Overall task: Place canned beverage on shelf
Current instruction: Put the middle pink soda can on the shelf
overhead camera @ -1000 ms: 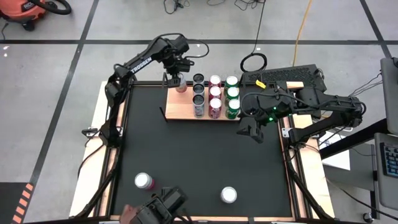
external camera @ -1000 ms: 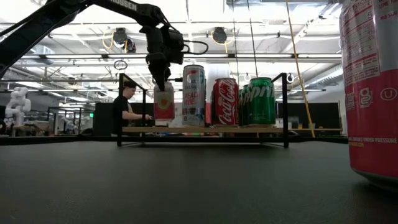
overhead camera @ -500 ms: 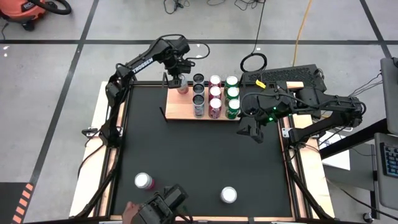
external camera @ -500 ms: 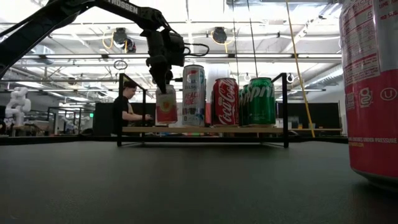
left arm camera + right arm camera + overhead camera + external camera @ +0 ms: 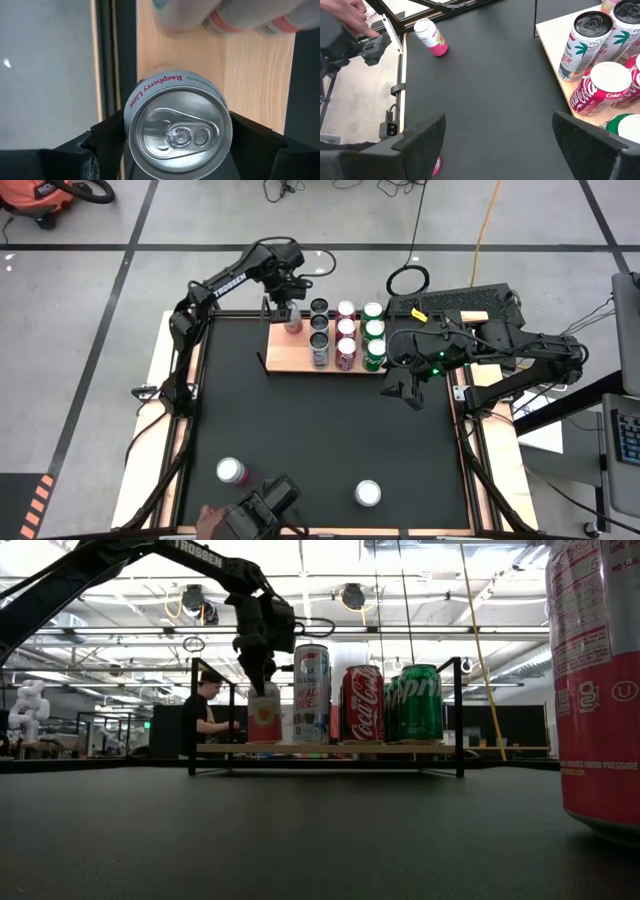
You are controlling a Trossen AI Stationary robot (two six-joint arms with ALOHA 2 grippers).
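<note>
A silver and pink canned beverage (image 5: 177,131) stands upright at the far left corner of the wooden shelf (image 5: 290,358), with my left gripper (image 5: 289,313) shut on it from above. In the low view the can (image 5: 265,718) has its base at the board's top (image 5: 230,748); whether it rests there I cannot tell. Several other cans (image 5: 346,332) stand in rows on the shelf to its right. My right gripper (image 5: 401,391) hangs open above the mat, right of the shelf, with nothing between its fingers (image 5: 422,136). My left gripper pinches the can's upper wall just below the rim (image 5: 131,131) between its two fingers (image 5: 107,137), one on each side. The fingers come steeply from above, pointing down. The can stays upright below them, its base level with the shelf board.
Two loose cans (image 5: 232,471) (image 5: 368,493) stand on the black mat near its front edge; one fills the low view's right side (image 5: 600,680). A person's hand (image 5: 350,15) works on a camera rig (image 5: 255,518) at the front edge. Cables lie behind the shelf, and a keyboard at the far right, beside the table.
My left gripper has sunk a little toward the shelf with the can, which stays upright; its base has come down from clear above the board to the board's level.
</note>
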